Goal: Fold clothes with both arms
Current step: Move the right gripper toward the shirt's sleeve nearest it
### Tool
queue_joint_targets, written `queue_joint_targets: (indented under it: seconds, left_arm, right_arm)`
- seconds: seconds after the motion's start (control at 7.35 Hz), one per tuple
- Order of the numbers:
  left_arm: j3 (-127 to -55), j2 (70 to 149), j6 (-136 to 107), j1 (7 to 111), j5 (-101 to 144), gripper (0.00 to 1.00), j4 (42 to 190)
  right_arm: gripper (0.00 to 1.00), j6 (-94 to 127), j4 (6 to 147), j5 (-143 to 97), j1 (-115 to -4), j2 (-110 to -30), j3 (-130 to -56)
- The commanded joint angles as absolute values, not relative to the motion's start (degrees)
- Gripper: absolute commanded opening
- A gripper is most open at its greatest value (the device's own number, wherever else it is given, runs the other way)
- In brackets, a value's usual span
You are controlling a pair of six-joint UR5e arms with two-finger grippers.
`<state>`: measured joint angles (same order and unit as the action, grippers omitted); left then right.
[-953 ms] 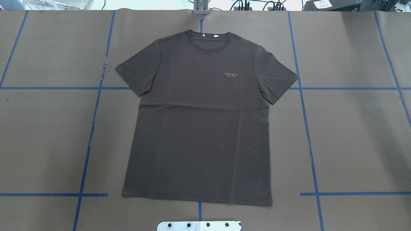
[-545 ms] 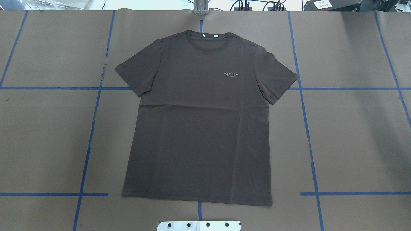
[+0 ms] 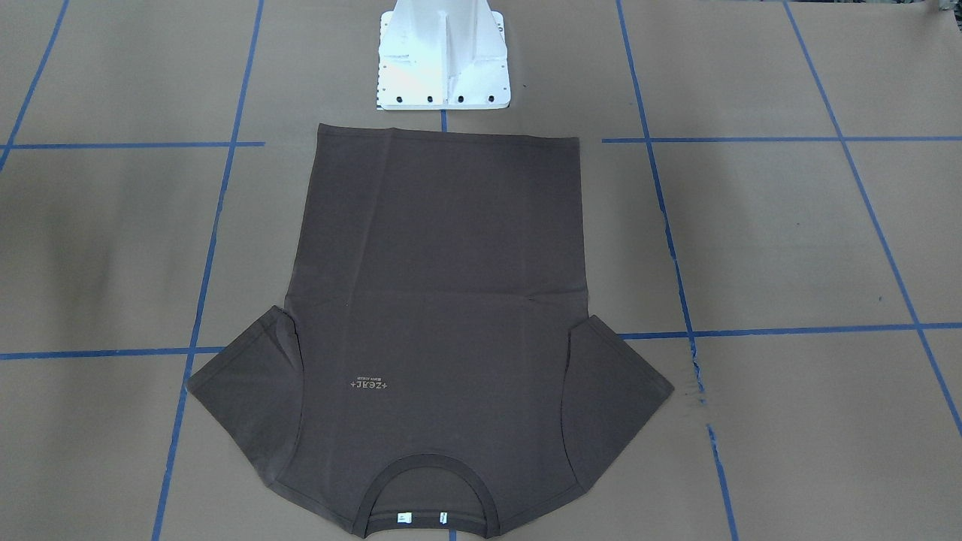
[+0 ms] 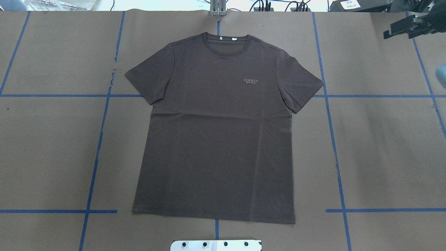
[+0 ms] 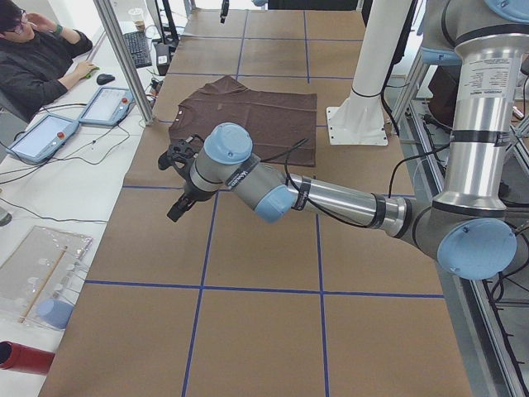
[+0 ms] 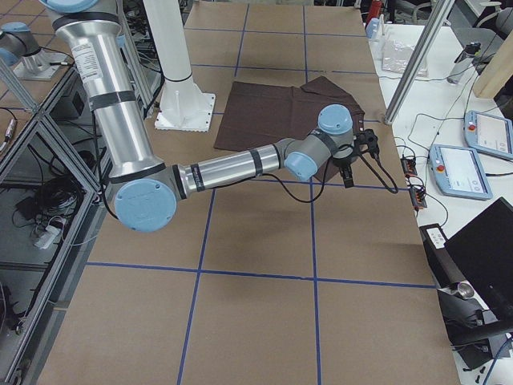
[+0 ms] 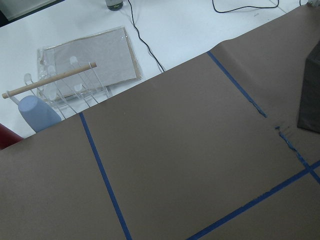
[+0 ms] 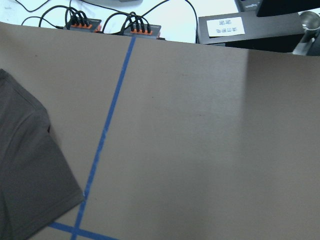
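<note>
1. The overhead view showed the T-shirt [image 4: 216, 139] lying flat and front up in the middle of the table [image 4: 383, 139]. Its collar lay toward the far edge and its hem toward the white base [image 4: 216, 245]. The front-facing view gave the same shirt [image 3: 436, 285] and base [image 3: 443, 68] but no arm at all.
2. Of the top views, only the overhead one caught the right gripper [image 4: 388, 30]. It was in the top right corner, over bare table and well apart from the shirt's right sleeve. Its fingers stood apart with nothing between them.
3. The left gripper [image 5: 175, 211] appeared only in the exterior left view, over brown paper near the operators' edge and apart from the shirt [image 5: 248, 116]. Its fingers were parted wide.
4. The left wrist view held just a sliver of the shirt [image 7: 310, 95] at its right edge. The right wrist view held one sleeve [image 8: 25, 175] in its lower left corner, beside a line of blue tape [image 8: 107, 125].
5. The collar sat close to the table's far edge and the hem just short of the base. Wide bare paper lay open on both sides of the shirt. The tape near the left sleeve was torn [image 4: 113, 71].
6. Off the table's left end, a clear tray [image 7: 95, 60] carried a wooden stick [image 7: 50, 80] across it. A pale blue cup [image 7: 37, 112] stood just beside the tray. What else the tray held could not be made out.
</note>
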<state>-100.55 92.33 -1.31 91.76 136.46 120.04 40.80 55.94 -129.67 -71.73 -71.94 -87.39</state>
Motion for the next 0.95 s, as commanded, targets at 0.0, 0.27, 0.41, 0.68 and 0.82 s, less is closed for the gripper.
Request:
queue_joint_targets:
  seconds: [0.0,0.27,0.41,0.68,0.82]
  left_arm:
    - [-100.63,92.37,-1.32,91.76,136.49,1.00,120.06]
    - [-100.63,92.55,-1.32,91.67,136.49,1.00,120.06]
    - [-100.55,92.72,-1.32,91.67,136.41,1.00,120.06]
    - [-100.55,92.73,-1.32,91.67,136.49,1.00,120.06]
    - [-100.55,92.81,-1.32,91.67,136.41,1.00,120.06]
  right_arm:
    - [0.80,54.54,50.10,-118.10,-61.57,-66.90,-81.85]
    - [0.72,55.37,50.10,-111.82,-56.01,-65.83,-78.94]
    - [0.67,55.37,50.10,-109.80,-54.07,-65.83,-77.45]
    - [0.63,55.37,50.10,-108.03,-51.43,-65.57,-76.64]
    - [0.63,55.37,50.01,-107.58,-50.89,-65.57,-76.21]
